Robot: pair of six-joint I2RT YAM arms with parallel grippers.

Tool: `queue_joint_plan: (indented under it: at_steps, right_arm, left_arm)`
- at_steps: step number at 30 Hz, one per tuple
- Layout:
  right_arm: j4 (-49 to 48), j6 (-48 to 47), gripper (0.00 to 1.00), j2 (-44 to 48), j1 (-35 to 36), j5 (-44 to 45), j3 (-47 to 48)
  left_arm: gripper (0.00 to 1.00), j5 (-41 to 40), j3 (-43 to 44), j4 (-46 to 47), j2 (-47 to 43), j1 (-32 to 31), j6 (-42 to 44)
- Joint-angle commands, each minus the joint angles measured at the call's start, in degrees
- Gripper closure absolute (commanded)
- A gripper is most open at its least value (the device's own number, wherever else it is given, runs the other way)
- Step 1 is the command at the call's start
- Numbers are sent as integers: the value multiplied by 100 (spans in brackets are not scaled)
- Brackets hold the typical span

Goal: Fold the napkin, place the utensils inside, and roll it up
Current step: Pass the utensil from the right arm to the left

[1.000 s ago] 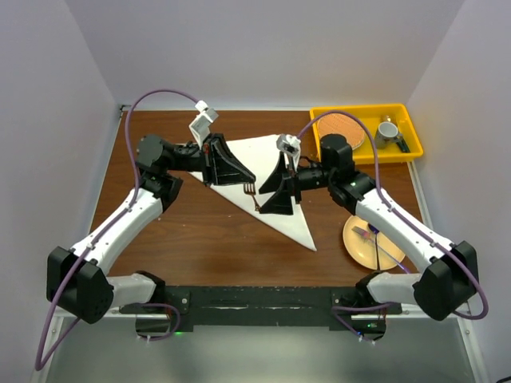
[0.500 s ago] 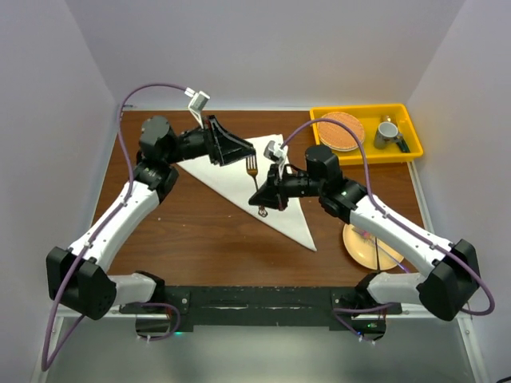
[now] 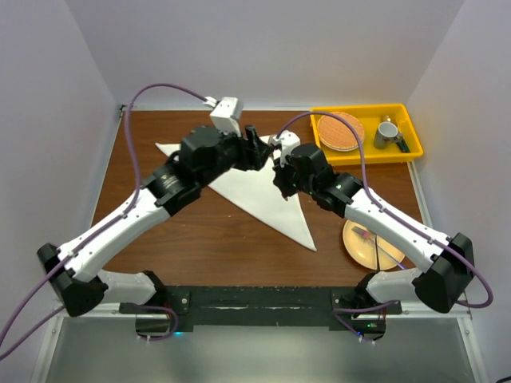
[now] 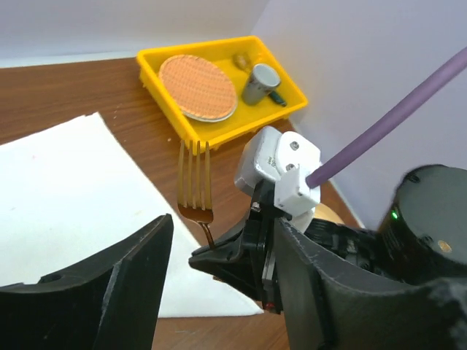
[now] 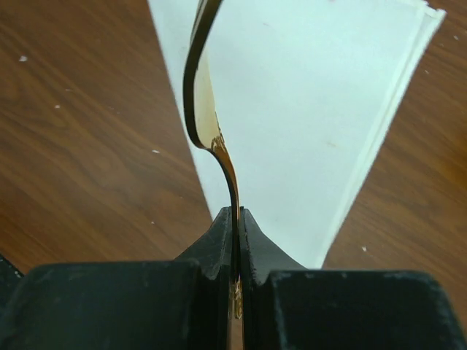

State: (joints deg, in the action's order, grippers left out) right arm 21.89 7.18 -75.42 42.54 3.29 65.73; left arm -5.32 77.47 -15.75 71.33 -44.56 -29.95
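- While the right gripper (image 5: 235,219) is pinching the slim, shiny gold fork (image 4: 195,182) by its curved neck, the left gripper (image 4: 219,240) is hanging with jaws apart, holding nothing.
- The off-white napkin (image 3: 263,195) is lying beneath, folded into a layered triangle on the wood-grain table (image 3: 200,239).

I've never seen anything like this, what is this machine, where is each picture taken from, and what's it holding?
Two robot arms are bolted to a wooden table. One picture looks down from above; the other two come from a camera on each wrist. A folded white napkin lies in the middle, a yellow tray at the far right, a plate nearer. The right end effector is shut on the handle of a gold fork, over the napkin's edge. The left end effector is open and empty, facing the fork.
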Motion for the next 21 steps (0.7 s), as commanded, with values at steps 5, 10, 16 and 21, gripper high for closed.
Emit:
queue_joint_plan:
  at_steps: [5,10,16,21]
  right_arm:
    - [167,362,100,62,52,569,115]
    - [-132,697,100,255,43,67,-61]
    - [-290,995,100,440,43,-293,-166]
    - [-492,1180,100,581,43,-680,-271]
  left_arm:
    - [41,-2429,462,-403,733,-985,139]
    - [46,-2140,14,220,488,-994,157]
    - [39,-2034,-197,458,593,-985,78]
    - [37,-2026,-548,1054,487,-985,33]
